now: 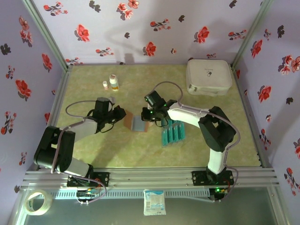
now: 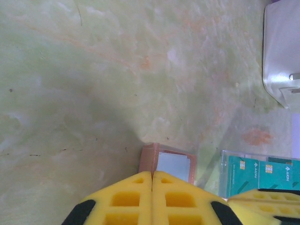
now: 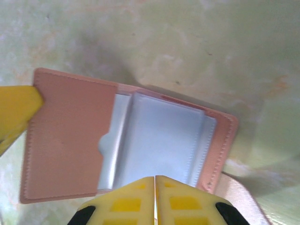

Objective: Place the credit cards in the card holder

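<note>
Down at the near rail, I see a roll of tape (image 1: 37, 202) on the left and a small white packet (image 1: 154, 202) near the middle, both on my side of the arm bases.

Past the bases, on the pale green surface (image 1: 131, 152), the credit cards (image 1: 173, 132) lie side by side in a short teal row, a little right of centre. Their far ends are partly under the right arm.

Just left of them and slightly farther back, the card holder (image 1: 139, 123) lies open between the two wrists. Its greyish pockets face up, and a reddish-brown flap tilts up on one side.

The left gripper (image 2: 152, 174) sits at the holder's left side. Its jaws are pressed together on the edge of the holder's brown flap. From the right wrist camera, one of its yellow fingers (image 3: 14, 115) touches the edge of the brown flap.

The right gripper (image 3: 155, 178) is over the holder's pocketed half, at its edge. Its jaws are also closed tight and hold nothing. I cannot tell whether the tips press on the pocket or stand just above it.

Farther back, two small bottles (image 1: 114, 83) stand close together left of centre. A large white case (image 1: 208, 76) with rounded corners rests in the far right corner. Flowered walls (image 1: 154, 28) close off the back and sides.
</note>
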Available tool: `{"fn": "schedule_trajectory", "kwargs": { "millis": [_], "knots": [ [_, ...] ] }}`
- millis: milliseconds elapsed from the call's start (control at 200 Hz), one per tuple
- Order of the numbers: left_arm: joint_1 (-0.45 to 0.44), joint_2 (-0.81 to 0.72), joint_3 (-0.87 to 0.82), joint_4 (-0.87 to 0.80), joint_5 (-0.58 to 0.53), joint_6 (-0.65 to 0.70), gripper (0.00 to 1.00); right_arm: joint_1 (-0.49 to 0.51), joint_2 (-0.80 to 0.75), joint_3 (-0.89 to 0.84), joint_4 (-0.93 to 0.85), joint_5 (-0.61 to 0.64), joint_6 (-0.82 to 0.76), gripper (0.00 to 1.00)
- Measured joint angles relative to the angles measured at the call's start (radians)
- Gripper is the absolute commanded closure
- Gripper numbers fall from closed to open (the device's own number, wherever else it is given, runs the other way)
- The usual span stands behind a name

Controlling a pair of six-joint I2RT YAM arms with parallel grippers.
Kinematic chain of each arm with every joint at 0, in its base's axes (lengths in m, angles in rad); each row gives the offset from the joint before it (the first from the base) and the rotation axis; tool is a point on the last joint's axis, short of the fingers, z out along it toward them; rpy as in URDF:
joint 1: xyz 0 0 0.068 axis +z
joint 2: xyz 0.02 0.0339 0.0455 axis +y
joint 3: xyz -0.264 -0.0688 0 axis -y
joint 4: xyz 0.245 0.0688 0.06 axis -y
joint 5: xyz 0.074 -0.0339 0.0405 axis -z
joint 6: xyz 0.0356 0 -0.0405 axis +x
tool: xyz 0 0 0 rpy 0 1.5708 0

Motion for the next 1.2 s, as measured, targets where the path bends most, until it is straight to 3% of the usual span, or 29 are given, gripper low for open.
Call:
{"fn": "schedule_trajectory", "kwargs": {
  "millis": [120,260,700,965,1200],
  "knots": [
    [0.000,0.000,0.021,-0.058,-0.024,0.033,0.73,0.026,0.030,0.022,0.007,0.000,0.000,0.93],
    [0.000,0.000,0.075,-0.179,-0.085,0.098,0.67,0.037,0.076,0.011,0.015,0.001,0.001,0.94],
    [-0.030,0.064,0.118,-0.396,-0.272,0.179,0.66,0.037,0.095,-0.042,0.040,0.019,0.002,0.95],
    [-0.042,0.093,0.118,-0.399,-0.304,0.191,0.66,0.037,0.095,-0.046,0.055,0.020,0.010,0.94],
    [-0.044,0.096,0.150,-0.427,-0.307,0.214,0.65,0.037,0.095,-0.046,0.055,0.023,0.012,0.87]
  ]
}}
